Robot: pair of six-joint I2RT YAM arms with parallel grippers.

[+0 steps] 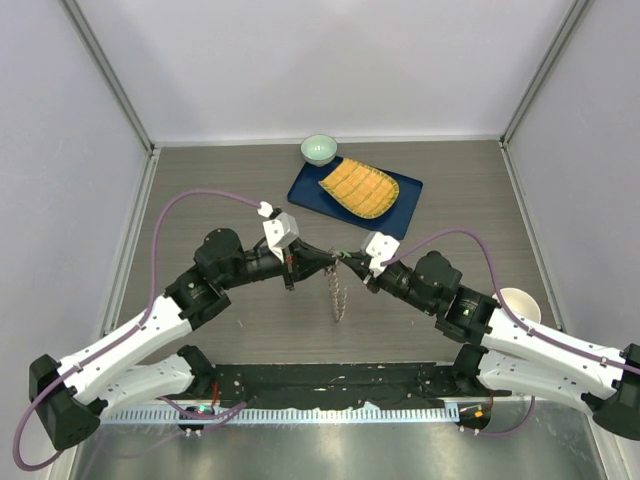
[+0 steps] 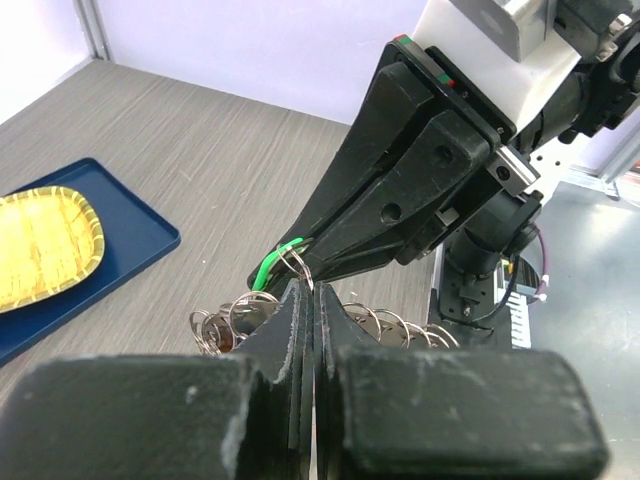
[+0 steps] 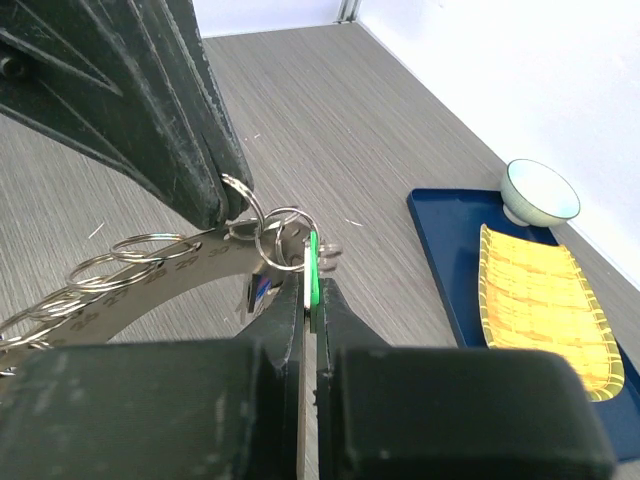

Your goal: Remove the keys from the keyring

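Observation:
The keyring (image 1: 340, 295) hangs between my two grippers above the table's middle, its split rings dangling in a grey bunch. In the right wrist view it is a flat numbered metal band (image 3: 170, 275) strung with several small split rings. My left gripper (image 1: 322, 255) is shut on one small ring (image 2: 298, 262) at the band's end, and it also shows in the right wrist view (image 3: 232, 200). My right gripper (image 1: 350, 262) is shut on a green-headed key (image 3: 312, 265), which hangs from a split ring (image 3: 280, 240). The green key also shows in the left wrist view (image 2: 268, 264).
A blue tray (image 1: 310, 190) with a yellow ridged mat (image 1: 360, 188) lies at the back centre. A pale green bowl (image 1: 319, 149) stands by its far corner. A cream bowl (image 1: 520, 303) sits at the right beside my right arm. White walls enclose the table.

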